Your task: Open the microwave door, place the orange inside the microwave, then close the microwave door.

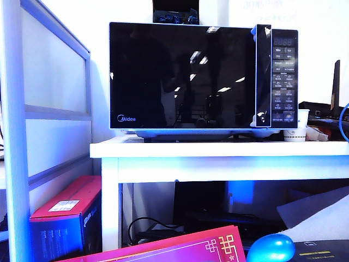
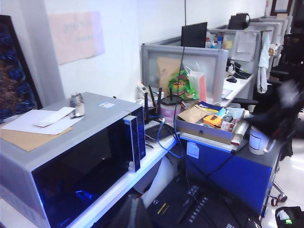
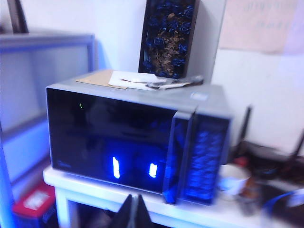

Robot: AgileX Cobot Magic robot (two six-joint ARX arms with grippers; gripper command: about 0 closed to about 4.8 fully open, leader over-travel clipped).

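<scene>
The black microwave [image 1: 202,76] stands on a white table [image 1: 218,150], its glossy door [image 1: 180,76] flush with the front. Neither gripper shows in the exterior view. In the left wrist view my left gripper [image 2: 132,211] is a blurred dark tip, shut and empty, off the microwave's [image 2: 71,142] front corner, below the table edge. In the right wrist view my right gripper [image 3: 133,208] is shut with nothing in it, in front of and below the door [image 3: 109,142]. The orange is out of view.
A shiny blue rounded object [image 1: 271,248] and a red card [image 1: 180,248] lie near the front edge. A red box [image 1: 65,218] sits under the table by the partition [image 1: 49,109]. A white cup [image 1: 294,134] stands right of the microwave. Papers [image 2: 38,121] lie on its top.
</scene>
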